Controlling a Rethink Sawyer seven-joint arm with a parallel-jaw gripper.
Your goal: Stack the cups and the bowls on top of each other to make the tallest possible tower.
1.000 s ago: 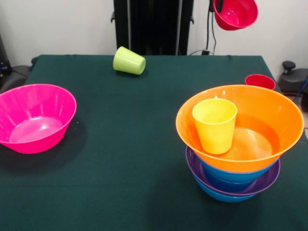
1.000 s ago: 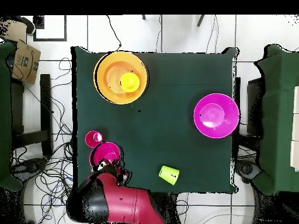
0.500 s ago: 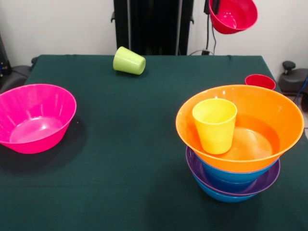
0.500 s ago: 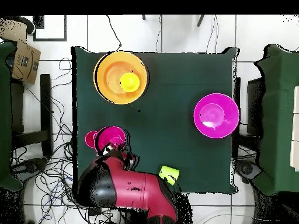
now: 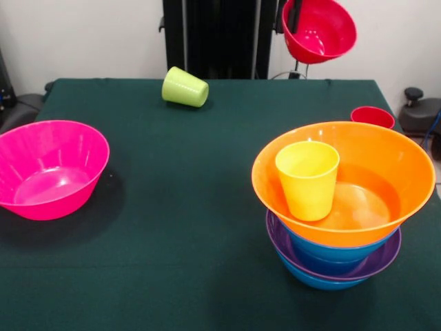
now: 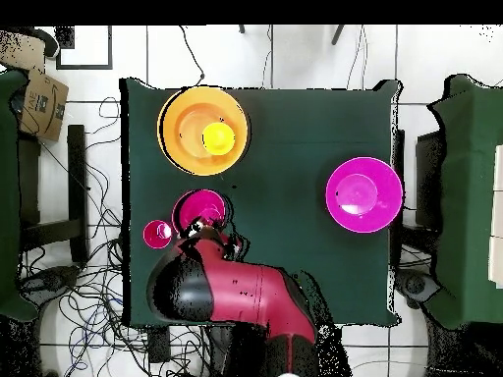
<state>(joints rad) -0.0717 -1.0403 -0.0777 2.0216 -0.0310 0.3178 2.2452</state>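
Tower [image 5: 343, 207] reaches the yellow cup [image 5: 308, 178]; end effector [image 5: 295, 15] grips the small red bowl [image 5: 320, 29] aloft; pink bowl [image 5: 47, 167], two cups remain.

Bright, even indoor light, from above. Front view sharp throughout. Soft dark shadow on green tablecloth [image 5: 172, 207] beneath pink bowl [image 5: 48, 169], spreading toward its right side. Another soft shadow under stacked bowls, left of purple bowl [image 5: 382, 261]. Glossy white highlights inside pink bowl and on floor of orange bowl [image 5: 358, 200]. Yellow cup [image 5: 308, 179] evenly lit, no glare. Overhead view flatter, shadows faint; colours saturated.
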